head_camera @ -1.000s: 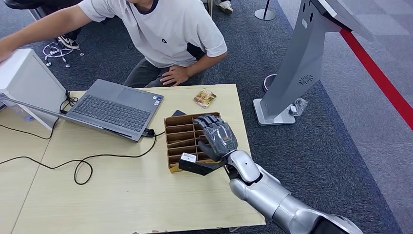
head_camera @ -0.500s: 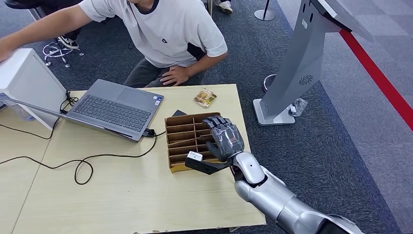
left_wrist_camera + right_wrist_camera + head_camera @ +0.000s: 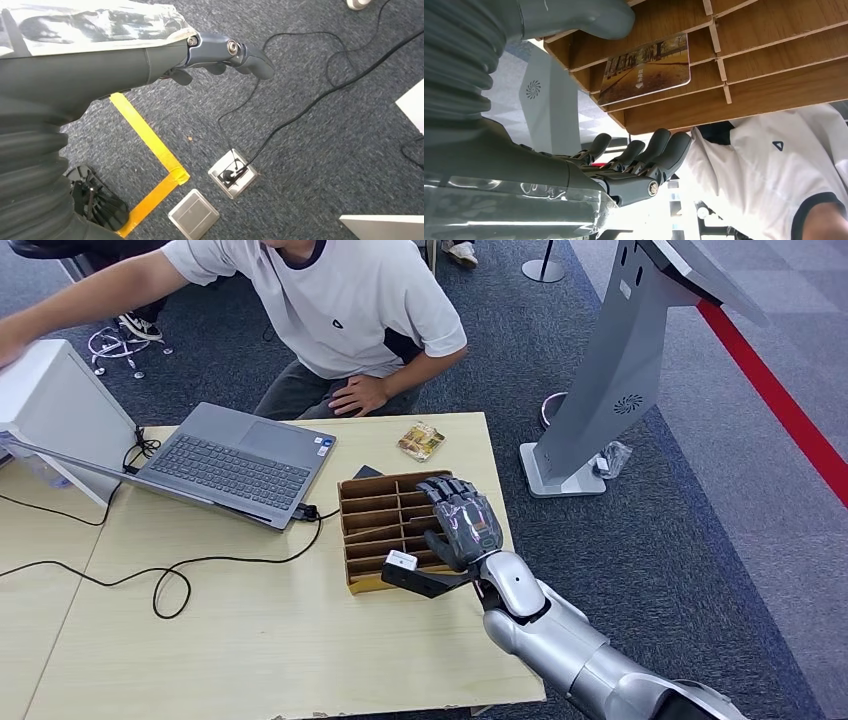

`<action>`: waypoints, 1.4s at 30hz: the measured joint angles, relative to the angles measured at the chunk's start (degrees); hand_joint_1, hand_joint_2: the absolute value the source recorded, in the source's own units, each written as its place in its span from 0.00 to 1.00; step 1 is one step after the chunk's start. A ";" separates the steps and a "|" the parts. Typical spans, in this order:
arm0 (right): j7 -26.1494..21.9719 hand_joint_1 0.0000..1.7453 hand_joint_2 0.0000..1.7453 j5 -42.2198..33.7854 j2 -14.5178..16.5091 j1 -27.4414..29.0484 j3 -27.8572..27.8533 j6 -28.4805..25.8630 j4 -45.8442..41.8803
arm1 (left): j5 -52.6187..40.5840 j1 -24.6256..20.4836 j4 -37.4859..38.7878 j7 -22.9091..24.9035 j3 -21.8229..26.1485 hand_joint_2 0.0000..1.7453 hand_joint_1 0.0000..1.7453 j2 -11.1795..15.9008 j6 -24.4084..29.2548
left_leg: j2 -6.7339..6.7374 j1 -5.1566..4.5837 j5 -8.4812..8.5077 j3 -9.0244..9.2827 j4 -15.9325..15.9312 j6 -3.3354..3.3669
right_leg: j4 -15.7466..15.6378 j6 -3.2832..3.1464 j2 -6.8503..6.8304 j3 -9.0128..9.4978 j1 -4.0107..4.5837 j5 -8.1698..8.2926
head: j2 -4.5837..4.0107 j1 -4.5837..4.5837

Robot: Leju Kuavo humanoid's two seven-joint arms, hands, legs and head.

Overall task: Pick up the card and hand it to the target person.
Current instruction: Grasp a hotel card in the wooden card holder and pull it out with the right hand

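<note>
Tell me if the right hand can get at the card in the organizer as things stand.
Probably yes. The right hand hovers over the wooden slotted organizer, and the card stands in a slot by its thumb, upper edge exposed, with nothing between them.

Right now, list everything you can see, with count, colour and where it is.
table: one, light wood, in front of the robot
card organizer: one, brown wood, slotted, table's right side
card: one, autumn tree photo, in an organizer slot
laptop: one, grey, open, table's left
cable: one, black, looping from the laptop
snack packet: one, yellowish, table's far edge
kiosk stand: one, grey, on the carpet to the right
person: one, white shirt, beyond the table
right hand: dark grey fingers over the organizer
left hand: hanging above carpet
</note>
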 joint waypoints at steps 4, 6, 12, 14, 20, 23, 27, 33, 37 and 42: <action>-0.16 0.34 1.00 -0.01 0.00 0.04 -0.03 -0.02 0.00 | 0.31 0.00 -0.13 0.02 -0.48 1.00 0.00 -0.08 0.35 | 0.00 0.00 0.00 0.00 0.00 0.00 | 0.00 0.00 0.00 0.00 0.00 0.00 | 0.00 -0.01; -0.27 0.38 1.00 -0.01 -0.01 0.08 -0.04 -0.03 0.00 | 0.45 0.00 -0.17 0.11 -0.59 1.00 0.00 -0.09 0.61 | 0.00 0.00 0.00 0.00 0.00 0.00 | 0.00 0.00 0.00 0.00 0.00 0.00 | 0.01 -0.01; -0.44 0.81 1.00 -0.01 -0.02 0.14 -0.05 -0.03 -0.05 | 0.69 0.00 -0.19 0.24 -0.70 1.00 0.00 -0.11 0.90 | 0.00 0.00 0.00 0.00 0.00 0.00 | 0.00 0.00 0.00 0.00 0.00 0.00 | 0.00 -0.01; -0.46 0.57 1.00 -0.02 -0.04 0.16 -0.07 -0.03 -0.10 | 0.80 0.00 -0.23 0.19 -0.81 1.00 0.00 -0.19 0.92 | 0.00 0.00 0.00 0.00 0.00 0.00 | 0.00 0.00 0.00 0.00 0.00 0.00 | 0.01 0.00; -0.29 0.33 1.00 -0.05 -0.22 0.35 -0.24 -0.05 -0.29 | 0.96 0.00 -0.27 0.04 -0.91 1.00 0.00 -0.27 0.78 | 0.00 0.00 0.00 0.00 0.00 0.00 | 0.00 0.00 0.00 0.00 0.00 0.00 | 0.01 0.00; -0.08 0.34 1.00 -0.05 -0.30 0.58 -0.43 -0.05 -0.51 | 1.02 0.00 -0.27 -0.11 -0.93 1.00 0.00 -0.29 0.72 | 0.00 0.00 0.00 0.00 0.00 0.00 | 0.00 0.00 0.00 0.00 0.00 0.00 | 0.01 0.00; 0.07 0.34 1.00 -0.03 -0.40 0.91 -0.65 -0.05 -0.78 | 1.15 0.00 -0.27 -0.26 -0.93 1.00 0.00 -0.31 0.72 | 0.00 0.00 0.00 0.00 0.00 0.00 | 0.00 0.00 0.00 0.00 0.00 0.00 | 0.00 -0.01; 0.19 0.52 1.00 0.02 -0.55 1.08 -1.03 -0.03 -1.04 | 1.51 0.00 -0.27 -0.26 -0.97 1.00 0.00 -0.34 0.72 | 0.00 0.00 0.00 0.00 0.00 0.00 | 0.00 0.00 0.00 0.00 0.00 0.00 | 0.01 0.00; 0.20 0.54 1.00 0.27 -0.57 1.15 -1.18 -0.02 -1.12 | 1.69 0.00 -0.27 -0.26 -1.12 1.00 0.00 -0.35 0.73 | 0.00 0.00 0.00 0.00 0.00 0.00 | 0.00 0.00 0.00 0.00 0.00 0.00 | 0.01 -0.01; 0.08 0.49 1.00 0.65 -0.56 1.20 -1.21 -0.01 -1.32 | 1.89 0.00 -0.27 -0.26 -1.86 1.00 0.00 -0.36 0.91 | 0.00 0.00 0.00 -0.01 0.00 0.00 | 0.00 0.00 0.00 0.00 0.00 0.00 | 0.00 0.00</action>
